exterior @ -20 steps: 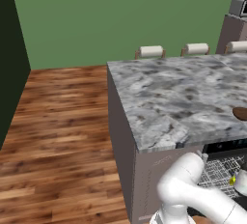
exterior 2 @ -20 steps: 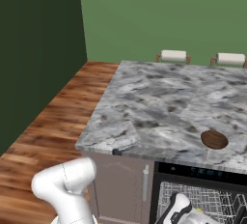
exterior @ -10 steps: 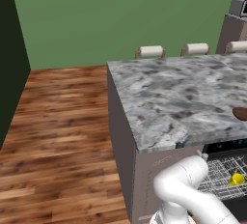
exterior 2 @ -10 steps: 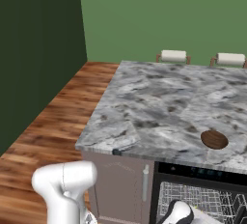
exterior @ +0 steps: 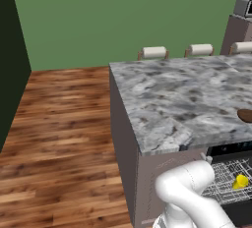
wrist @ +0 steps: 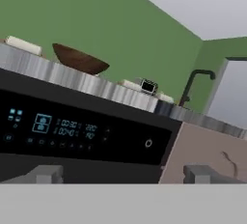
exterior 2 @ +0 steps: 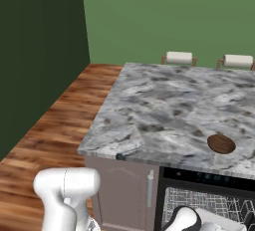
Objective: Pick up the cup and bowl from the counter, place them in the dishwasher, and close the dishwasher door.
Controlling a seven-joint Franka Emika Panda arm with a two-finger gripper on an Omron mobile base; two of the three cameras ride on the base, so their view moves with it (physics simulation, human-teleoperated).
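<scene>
My claw (wrist: pixel 123 174) is spread wide, pinching nothing, fingertips (wrist: pixel 46 174) low in the hand view, facing the dishwasher (exterior 2: pixel 209 202) control strip (wrist: pixel 87 130). The strip shows lit blue icons and digits; too blurred to read, no brand legible. Cup (exterior: pixel 240 182) sits in the pulled-out wire rack (exterior: pixel 227 183) of the dishwasher, in front of the desk's front edge. Bowl (exterior 2: pixel 221 143) is on the desk (exterior 2: pixel 164 110), close to its front edge, above the dishwasher; at the right edge of the left base view, and sitting on the desk rim in the hand view. Dishwasher door can't be made out. Three stools (exterior: pixel 154 52) line the desk's far edge. Black faucet (wrist: pixel 194 84) beyond the desk in the hand view.
</scene>
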